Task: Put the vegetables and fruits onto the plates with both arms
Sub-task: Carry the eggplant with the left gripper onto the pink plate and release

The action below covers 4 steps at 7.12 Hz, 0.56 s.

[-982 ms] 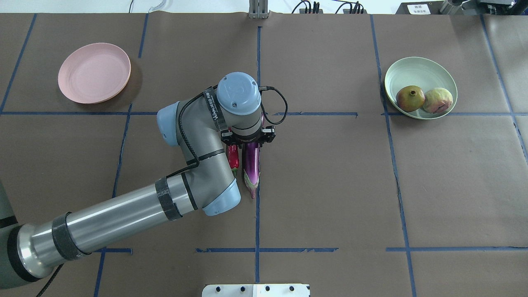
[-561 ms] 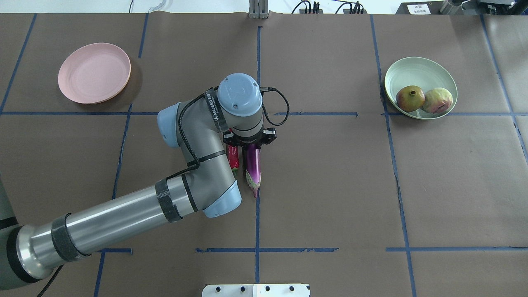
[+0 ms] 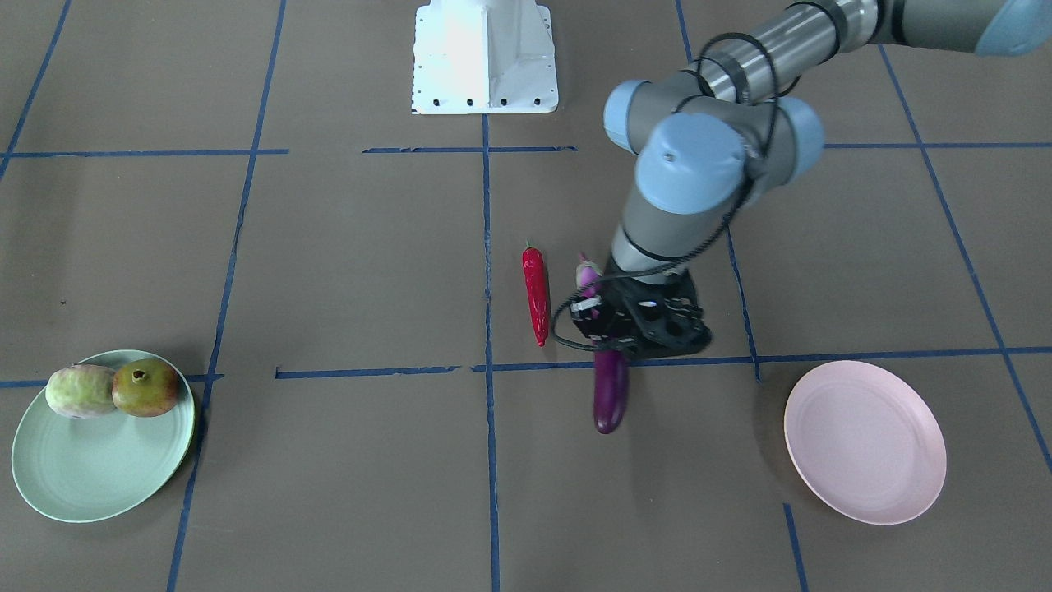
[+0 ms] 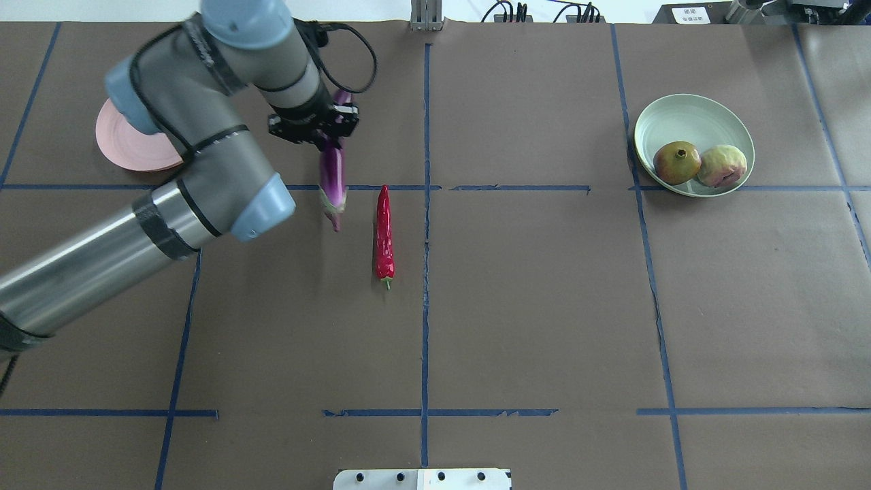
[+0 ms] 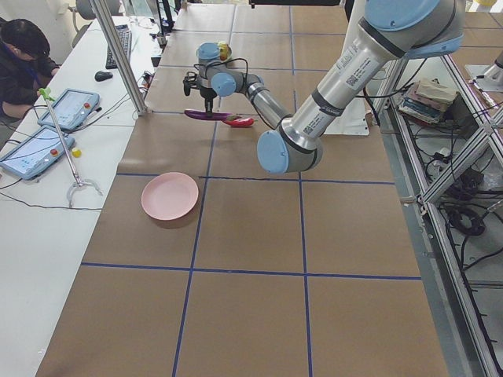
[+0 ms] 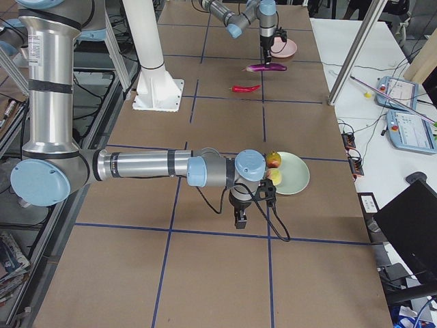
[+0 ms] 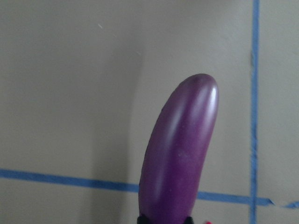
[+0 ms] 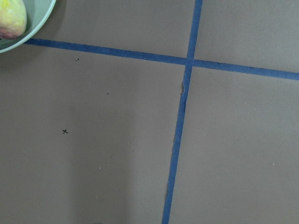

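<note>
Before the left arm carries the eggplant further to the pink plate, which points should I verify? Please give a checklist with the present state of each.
1. Grip: the left gripper has its jaws shut on the eggplant: ok.
2. Target: the pink plate holds nothing: ok.
3. Position: eggplant over the pink plate: not ok, it hangs beside it.
4. Path: the red chili lies on the eggplant's other side, away from the plate: ok.
5. Fruits: the pomegranate-like fruit and the pale ball rest in the green plate: ok.
6. Whether the right gripper is open or shut: cannot tell.
</note>
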Each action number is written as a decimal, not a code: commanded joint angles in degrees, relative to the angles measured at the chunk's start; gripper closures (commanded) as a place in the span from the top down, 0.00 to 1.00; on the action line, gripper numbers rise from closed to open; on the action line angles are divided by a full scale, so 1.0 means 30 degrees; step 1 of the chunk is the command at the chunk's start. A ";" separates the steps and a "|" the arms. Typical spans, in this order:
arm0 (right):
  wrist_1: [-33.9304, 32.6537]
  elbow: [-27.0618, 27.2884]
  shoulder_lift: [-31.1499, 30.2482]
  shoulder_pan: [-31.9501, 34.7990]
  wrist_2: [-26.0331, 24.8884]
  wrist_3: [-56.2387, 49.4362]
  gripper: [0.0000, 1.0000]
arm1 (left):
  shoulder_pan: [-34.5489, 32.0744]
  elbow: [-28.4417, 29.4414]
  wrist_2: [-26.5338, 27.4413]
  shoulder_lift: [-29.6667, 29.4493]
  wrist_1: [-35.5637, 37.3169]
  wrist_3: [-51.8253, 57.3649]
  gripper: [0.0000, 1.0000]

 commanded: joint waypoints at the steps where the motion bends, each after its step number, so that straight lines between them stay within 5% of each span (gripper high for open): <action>1: 0.0000 0.0049 0.0001 0.0000 0.0000 0.0000 1.00 | -0.3732 0.1655 -0.1079 0.1430 -0.0016 0.5910 0.04; 4: 0.0000 0.0049 0.0030 -0.0029 0.0000 0.0000 1.00 | -0.4391 0.7104 -0.0846 0.1954 -0.3801 0.8864 0.08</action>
